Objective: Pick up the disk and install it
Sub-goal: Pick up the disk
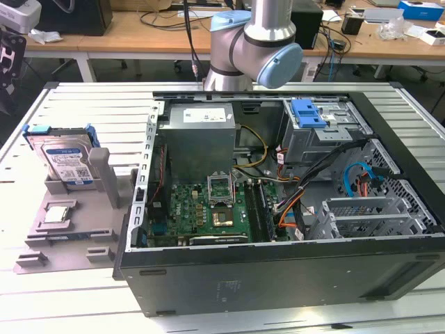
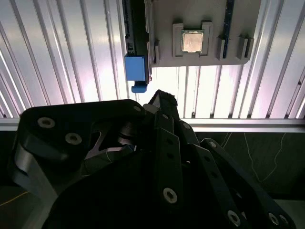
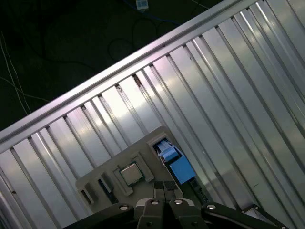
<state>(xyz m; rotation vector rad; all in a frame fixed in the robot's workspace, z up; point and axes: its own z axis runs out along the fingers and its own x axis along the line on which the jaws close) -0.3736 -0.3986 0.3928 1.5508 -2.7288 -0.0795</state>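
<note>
The disk (image 1: 66,156) stands on edge in a grey holder (image 1: 69,229) on the slatted table at the exterior view's left, its white-and-blue label facing the camera and a blue bracket around it. In both wrist views the disk's blue bracket end (image 2: 136,69) (image 3: 178,164) sticks out from the holder far below. My gripper (image 3: 166,188) (image 2: 162,98) hangs high above the holder with its black fingers closed together and nothing between them.
A small square CPU chip (image 1: 57,214) (image 2: 192,40) (image 3: 131,172) lies in the holder beside the disk. The open computer case (image 1: 278,278) fills the table's middle and right, with a blue latch on a grey drive cage (image 1: 309,115). The arm's elbow (image 1: 250,49) rises behind it.
</note>
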